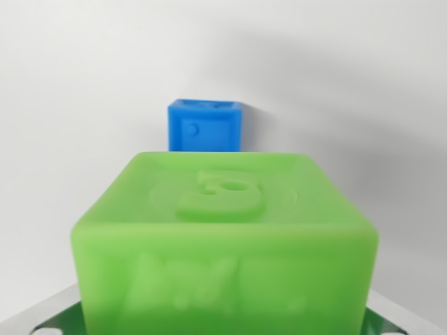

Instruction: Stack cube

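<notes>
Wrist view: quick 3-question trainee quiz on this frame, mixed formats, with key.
1. True or false: the blue cube is stacked on the green cube.
2. Which cube fills the foreground? A) blue B) green C) red
3. Fill in: the surface behind the cubes is plain ____.

Key: 1 false: the blue cube sits on the surface beyond the green one, partly hidden by its top edge. 2 B. 3 white. The tool's fingers are not clearly visible, so its state cannot be judged.
</notes>
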You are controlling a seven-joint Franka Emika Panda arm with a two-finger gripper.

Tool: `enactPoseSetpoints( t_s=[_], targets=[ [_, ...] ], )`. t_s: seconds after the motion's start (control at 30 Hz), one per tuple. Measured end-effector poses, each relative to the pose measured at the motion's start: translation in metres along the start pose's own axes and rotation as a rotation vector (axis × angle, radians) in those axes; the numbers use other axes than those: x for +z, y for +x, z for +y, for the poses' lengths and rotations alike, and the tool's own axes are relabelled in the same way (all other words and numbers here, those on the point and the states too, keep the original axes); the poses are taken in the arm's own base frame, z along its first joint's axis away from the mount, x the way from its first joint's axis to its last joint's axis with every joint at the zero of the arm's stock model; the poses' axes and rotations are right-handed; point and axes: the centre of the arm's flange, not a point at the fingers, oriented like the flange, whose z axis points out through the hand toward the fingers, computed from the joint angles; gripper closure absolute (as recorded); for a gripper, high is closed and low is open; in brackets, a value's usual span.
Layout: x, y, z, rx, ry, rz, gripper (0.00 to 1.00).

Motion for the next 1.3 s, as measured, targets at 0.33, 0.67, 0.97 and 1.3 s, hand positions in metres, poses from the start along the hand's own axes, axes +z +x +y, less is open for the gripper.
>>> enactPoseSetpoints(
  t_s=[0.33,0.67,0.97,1.3],
  targets=[
    [0.007,-0.007,-0.009,0.02,0.001,-0.002,1.0],
    [0.039,-0.007,-0.009,0.026,0.002,-0.009,1.0],
    [0.065,-0.007,-0.009,0.024,0.001,-0.01,1.0],
    [0.09,-0.007,-0.01,0.022,0.0,-0.009,1.0]
  ],
)
